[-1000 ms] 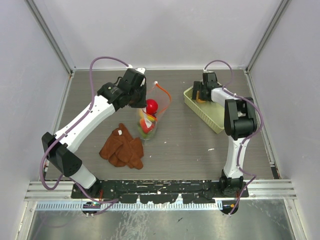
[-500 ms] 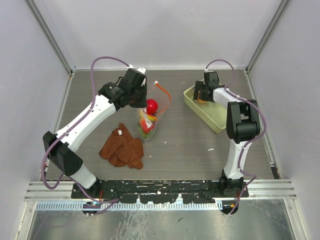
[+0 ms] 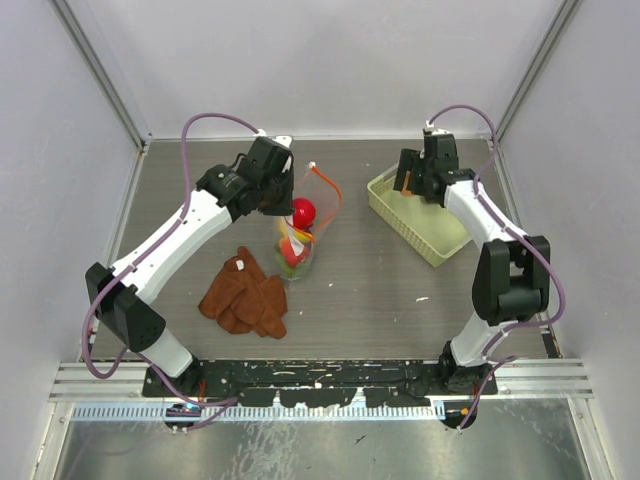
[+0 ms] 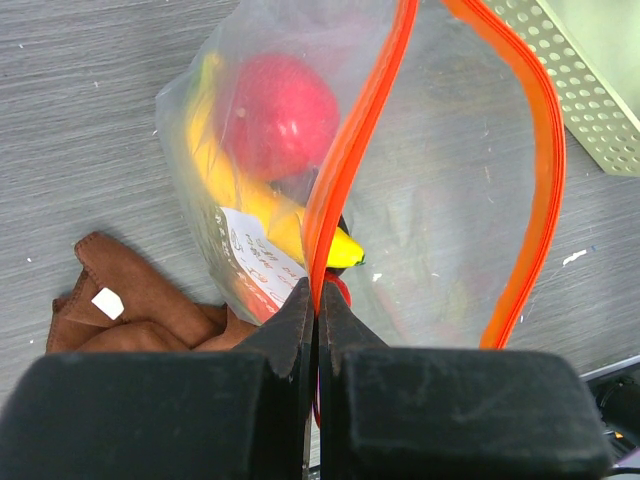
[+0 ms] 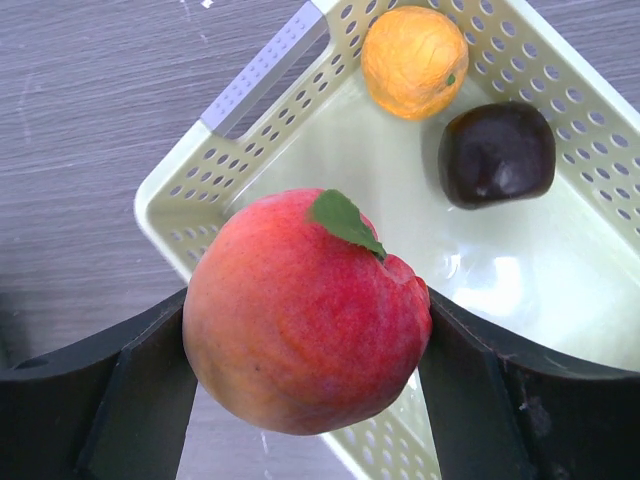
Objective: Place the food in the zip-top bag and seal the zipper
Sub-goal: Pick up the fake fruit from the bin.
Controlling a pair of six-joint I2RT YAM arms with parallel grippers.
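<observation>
we see the left gripper [image 4: 317, 300] pinched shut on the zipper [image 4: 345, 160], zip-top bag [image 4: 440, 200] mouth gaping, with red apple [image 4: 280, 115] and banana [image 4: 262, 208] inside. right gripper [image 5: 305, 335] is clamped on the peach [image 5: 300, 310] over the basket [image 5: 260, 75] corner, 2 o'clock on the table. orange-yellow piece [image 5: 413, 60] and dark purple piece [image 5: 497, 153] lie in the basket, 1 o'clock of the peach.

No legible text.
Print on the white label [image 4: 255, 250] inside the clear plastic bag [image 4: 450, 180] cannot be made out.

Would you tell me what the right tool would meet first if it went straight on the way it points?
Probably the corner rim of the pale green basket: the right tool, gripping the peach, points down at it, depth unclear.
</observation>
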